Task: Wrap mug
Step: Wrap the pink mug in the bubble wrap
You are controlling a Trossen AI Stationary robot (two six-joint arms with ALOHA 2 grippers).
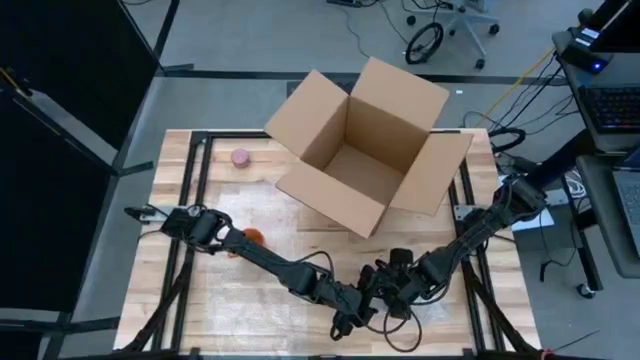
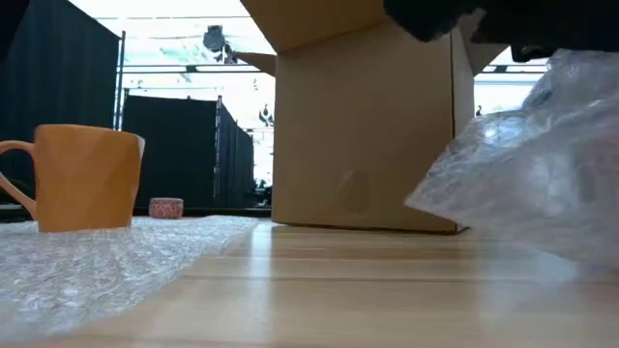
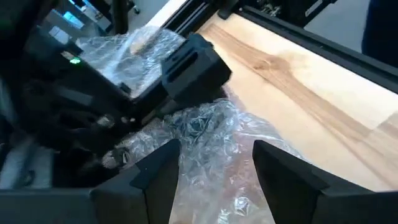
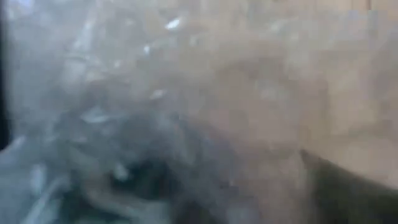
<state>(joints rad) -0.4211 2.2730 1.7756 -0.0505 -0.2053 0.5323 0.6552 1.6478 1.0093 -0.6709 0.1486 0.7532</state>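
Two hands, the left hand (image 1: 345, 322) with fingers spread over bubble wrap (image 3: 211, 143) and the right hand (image 1: 385, 285), its state indiscernible, are held near the cardboard box (image 1: 365, 150), with the orange mug (image 2: 82, 177) left of it.

Wooden table (image 1: 230, 300), cardboard box (image 1: 365, 145), orange mug (image 2: 82, 179), bubble wrap (image 2: 106, 256)

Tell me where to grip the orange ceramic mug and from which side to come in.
Grip the orange ceramic mug across its body near the rim, coming from above. It stands upright on the clear bubble wrap sheet, mouth up, with its handle sticking out sideways in the low view. I would close the fingers across the wall, clear of the handle.
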